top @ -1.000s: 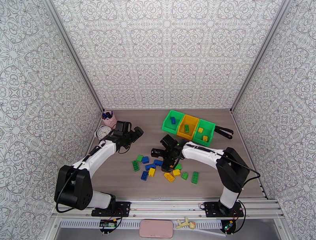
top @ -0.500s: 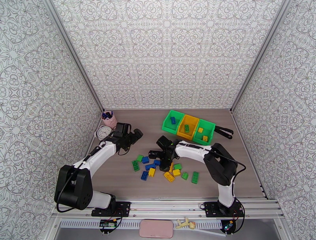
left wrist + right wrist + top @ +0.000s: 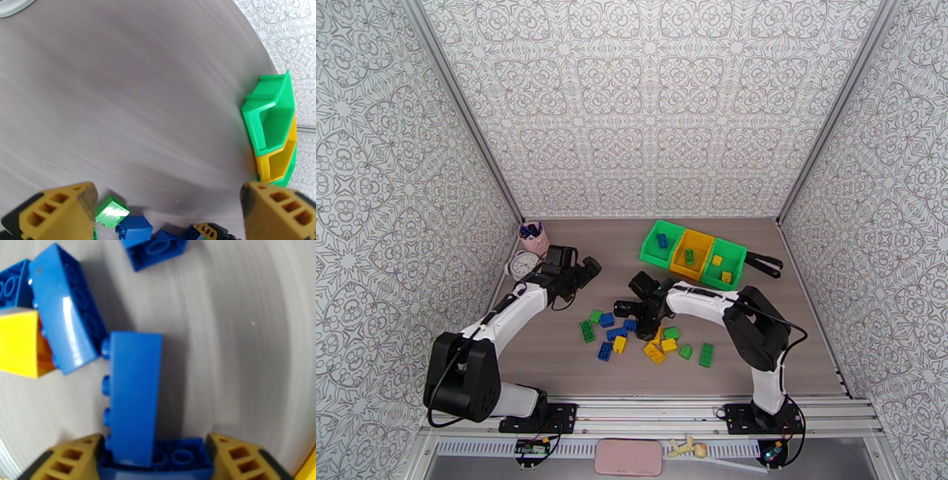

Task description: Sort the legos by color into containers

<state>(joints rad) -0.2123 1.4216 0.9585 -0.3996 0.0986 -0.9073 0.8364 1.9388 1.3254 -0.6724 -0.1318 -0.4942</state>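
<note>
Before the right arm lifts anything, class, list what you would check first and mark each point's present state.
1. Blue brick lies between the fingers of the right hand: ok.
2. Grip is firm: cannot tell.
3. That brick is free of neighbours: not ok; a second blue brick, on its side, overlaps it.
4. Left hand is open, empty and apart from the right arm: ok.
5. Left green bin, holding a sorted blue brick, has room: ok.

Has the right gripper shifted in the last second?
Yes. In the top view the right gripper has slid slightly left, farther from the bins.
</note>
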